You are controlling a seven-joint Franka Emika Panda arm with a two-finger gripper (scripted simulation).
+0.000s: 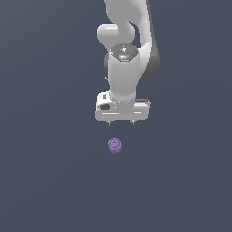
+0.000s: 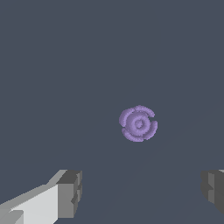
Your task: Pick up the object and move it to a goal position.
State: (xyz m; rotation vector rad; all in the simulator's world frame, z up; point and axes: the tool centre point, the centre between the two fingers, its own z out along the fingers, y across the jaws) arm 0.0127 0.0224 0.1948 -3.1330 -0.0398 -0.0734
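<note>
1. White arm [image 1: 122, 54] comes from the top of the exterior view, with its gripper [image 1: 121, 122] pointing downward. The object lies apart from it, not between the fingers. If the arm goes straight down from here, I judge it may close on nothing, or push the object aside.

2. Grey surface [image 1: 50, 181] is flat and bare around the object. A knocked object could roll away on it, because nothing would stop it.

3. Gripper fingers [image 2: 70, 192] stand wide apart in the wrist view, with an empty gap between them. The object is not in this gap but ahead of it. The fingers need to come over it before they close.

4. Purple object [image 2: 138, 124] is small, round and lumpy, with a swirled ridged top, and it rests on the surface just beside the gripper. I think such a rounded shape can slip out of flat pads if they catch it off centre, or it may turn in the grasp during lifting.
</note>
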